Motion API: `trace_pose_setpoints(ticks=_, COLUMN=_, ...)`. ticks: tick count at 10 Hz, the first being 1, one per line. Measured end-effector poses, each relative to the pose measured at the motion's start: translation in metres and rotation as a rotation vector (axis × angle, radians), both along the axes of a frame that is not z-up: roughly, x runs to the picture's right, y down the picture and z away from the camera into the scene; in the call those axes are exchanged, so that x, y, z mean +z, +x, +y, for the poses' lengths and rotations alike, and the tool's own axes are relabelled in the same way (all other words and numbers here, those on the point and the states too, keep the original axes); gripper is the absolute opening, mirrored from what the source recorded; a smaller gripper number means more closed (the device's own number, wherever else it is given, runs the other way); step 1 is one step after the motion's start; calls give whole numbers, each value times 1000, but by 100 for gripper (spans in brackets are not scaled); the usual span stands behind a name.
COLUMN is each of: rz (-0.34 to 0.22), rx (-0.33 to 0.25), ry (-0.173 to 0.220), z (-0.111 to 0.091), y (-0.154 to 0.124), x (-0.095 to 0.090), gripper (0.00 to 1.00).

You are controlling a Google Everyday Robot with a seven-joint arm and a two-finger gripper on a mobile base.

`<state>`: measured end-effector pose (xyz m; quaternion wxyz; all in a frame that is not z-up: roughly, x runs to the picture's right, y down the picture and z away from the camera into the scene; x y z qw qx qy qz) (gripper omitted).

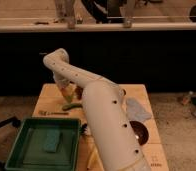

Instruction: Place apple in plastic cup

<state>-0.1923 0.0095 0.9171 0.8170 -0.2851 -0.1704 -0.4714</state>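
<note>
My white arm [106, 125] reaches from the bottom right across the wooden table [51, 102] and bends down at the far left. The gripper [66, 90] hangs just above the table's back left part, mostly hidden by the wrist. Its orange and green fingers show right under the wrist. A small dark round thing [79, 93] lies just right of the gripper, partly behind the arm; I cannot tell whether it is the apple.
A green tray [41, 131] holding a green sponge [52, 141] stands at the front left. A small green object [71, 106] lies on the table before the gripper. A pale cloth [137, 108] and a dark bowl [140, 133] are to the right of the arm.
</note>
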Motion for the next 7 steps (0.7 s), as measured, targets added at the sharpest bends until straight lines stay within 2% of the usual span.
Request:
trace_pose_setpoints(ticks=3, rz=0, rx=0, ry=0, z=0, y=0, x=0, gripper=78)
trace_pose_setpoints(ticks=7, rz=0, rx=0, ry=0, z=0, y=0, x=0, gripper=80)
